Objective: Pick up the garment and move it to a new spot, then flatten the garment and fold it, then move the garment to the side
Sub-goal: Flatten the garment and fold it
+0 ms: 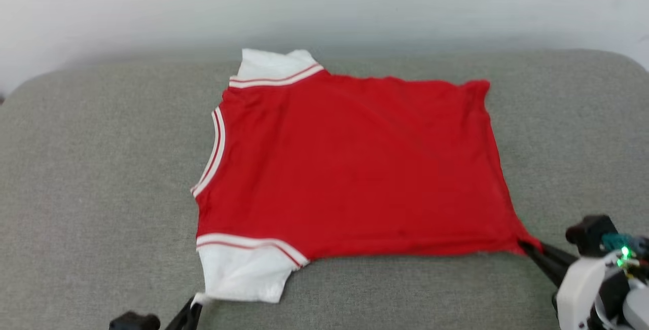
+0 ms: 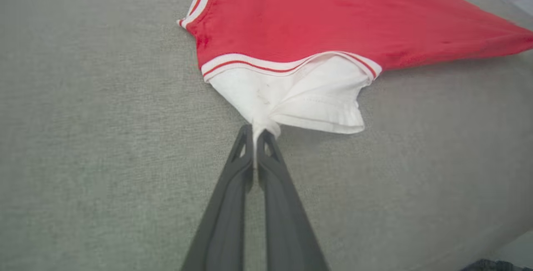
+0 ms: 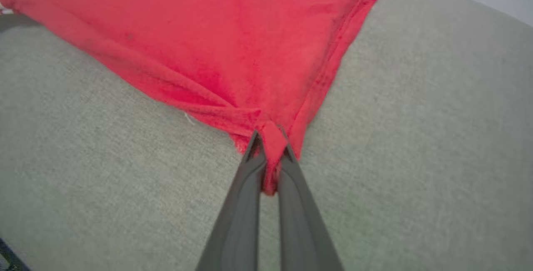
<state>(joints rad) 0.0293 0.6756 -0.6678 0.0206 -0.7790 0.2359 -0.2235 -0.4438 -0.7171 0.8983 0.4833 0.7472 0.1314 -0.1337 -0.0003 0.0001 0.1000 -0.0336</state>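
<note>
Hands sit at the near edge, both clamped. Left hand point(image 2: 255, 131) pinches the tip of the near sleeve point(image 2: 291, 92); right hand point(image 3: 270, 137) pinches the near hem corner point(image 3: 258, 115), red cloth bunched between its fingers. Shirt point(image 1: 350, 168) lies spread mid cushion point(image 1: 101, 168), straight ahead of both hands, no print showing. Long axis runs across: collar end left, hem right. Near edge stretches between the two grips. Far sleeve point(image 1: 274, 64) lies at the back. Judgement: the fold goes away from the robot, with both arms carrying the near edge toward the far one together.
</note>
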